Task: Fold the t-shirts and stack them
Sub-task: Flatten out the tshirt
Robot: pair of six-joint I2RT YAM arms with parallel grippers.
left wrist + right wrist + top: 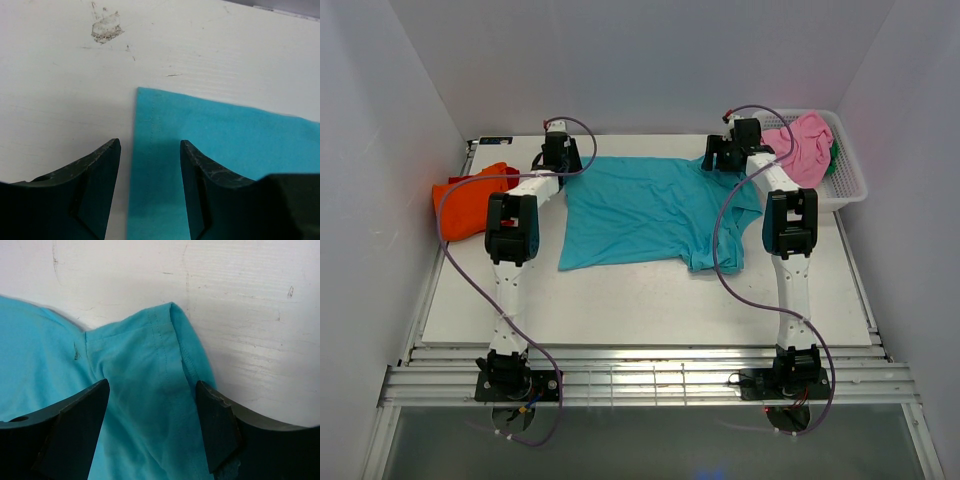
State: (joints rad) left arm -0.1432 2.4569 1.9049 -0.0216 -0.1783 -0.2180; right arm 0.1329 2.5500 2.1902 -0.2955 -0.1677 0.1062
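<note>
the teal t-shirt (640, 210) lies spread flat mid-table; the left gripper (150, 145), jaws apart, straddles its 11 o'clock hem corner and the right gripper (152, 385), jaws wide, its 1 o'clock sleeve. looks like the first fold: both must drop and pinch cloth next.

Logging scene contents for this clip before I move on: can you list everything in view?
teal t-shirt: 1, teal, spread flat mid-table
orange t-shirt: 1, orange, bunched at the table's left edge
pink t-shirt: 1, pink, heaped in the basket
green cloth: 1 bit, green, in the basket beside the pink
basket: 1, white lattice, far right corner
table: 1, white, under everything
left gripper: 1, black, open over the teal shirt's corner
right gripper: 1, black, open over its sleeve
</note>
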